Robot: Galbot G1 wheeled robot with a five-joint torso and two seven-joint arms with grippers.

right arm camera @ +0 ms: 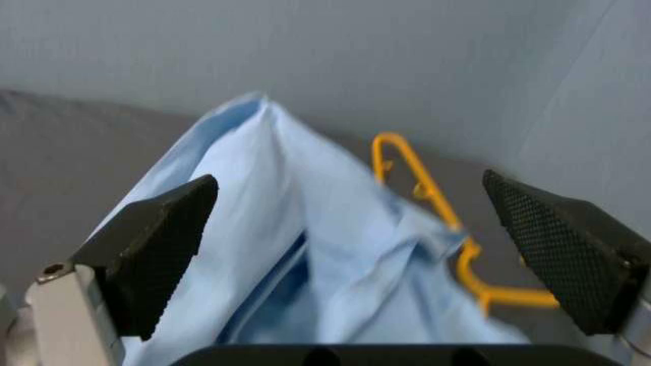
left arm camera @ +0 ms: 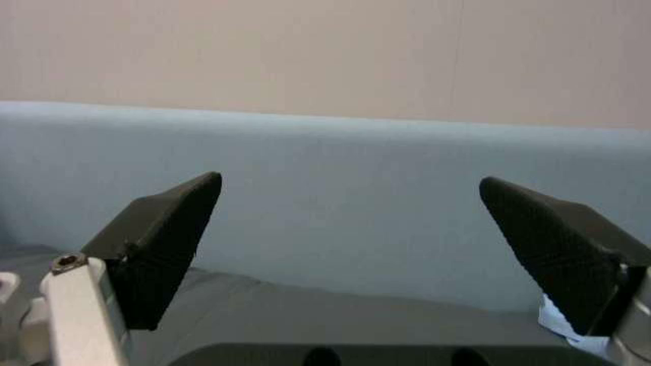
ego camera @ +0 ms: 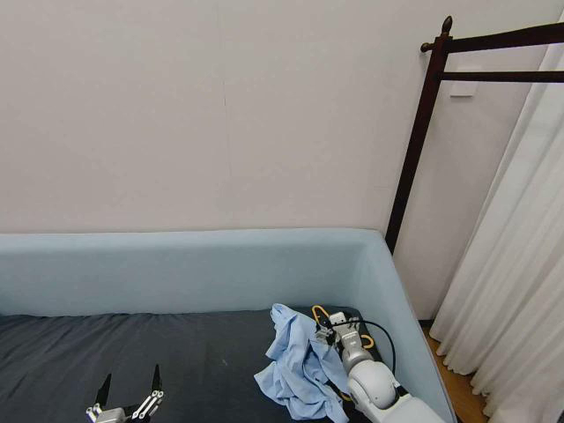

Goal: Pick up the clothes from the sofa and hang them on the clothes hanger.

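1. Nearest, at about 7 o'clock in the head view, the left gripper point(ego camera: 130, 388) hangs over the dark seat of the sofa point(ego camera: 176, 269). Its two fingers are spread wide with nothing between them, so I take it to be waiting.
2. At about 5 o'clock the right gripper point(ego camera: 330, 333) has reached the light blue shirt point(ego camera: 295, 370). From its own wrist camera the fingers point(right arm camera: 152, 252) stand far apart on either side of the crumpled cloth and are not pinching it (poised, I'd say, rather than gripping).
3. The shirt lies in a heap on the seat, in the sofa's right-hand corner. A yellow hanger point(right arm camera: 437, 206) pokes out from under its far edge, near the pale blue backrest.
4. My judgement is that the job has barely begun. The approach looks made, but the shirt is not yet grasped. Lifting it, carrying it across and hanging it up are all left to do.
5. Farther off, at about 1 o'clock, the dark wooden clothes rack point(ego camera: 423, 132) stands past the sofa's right end against the wall. The stretch of rail in view is bare, and a white curtain point(ego camera: 520, 264) hangs beside it.
6. I can read no brand, label or writing on the shirt, sofa, rack or grippers.
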